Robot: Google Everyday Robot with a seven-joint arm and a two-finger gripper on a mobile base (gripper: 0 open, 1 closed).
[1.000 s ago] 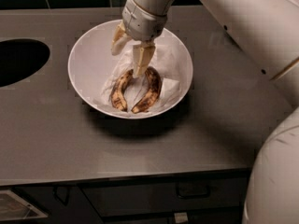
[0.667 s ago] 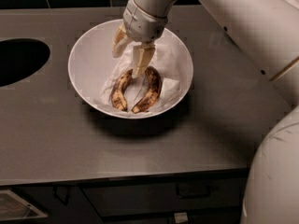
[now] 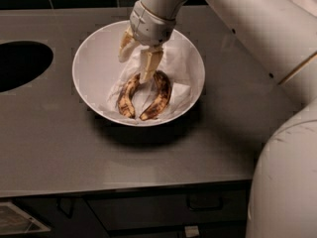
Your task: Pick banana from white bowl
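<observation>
The white bowl (image 3: 94, 58) sits on the dark counter, lined with crumpled white paper. Two overripe bananas lie in it side by side. The banana (image 3: 127, 97) is the slimmer, straighter one on the left. The fatter, darker, curved banana (image 3: 159, 97) lies to its right. My gripper (image 3: 132, 69) reaches down into the bowl from the back, just above the bananas' far ends. Its fingers are apart with nothing between them. The right finger's tip (image 3: 147, 68) is at the far end of the slim banana, between the two bananas.
A dark round hole (image 3: 20, 63) is cut into the counter at the left. My white arm (image 3: 257, 29) crosses the upper right, and the robot body (image 3: 287, 182) fills the lower right. Drawers lie below the counter's front edge (image 3: 124, 190).
</observation>
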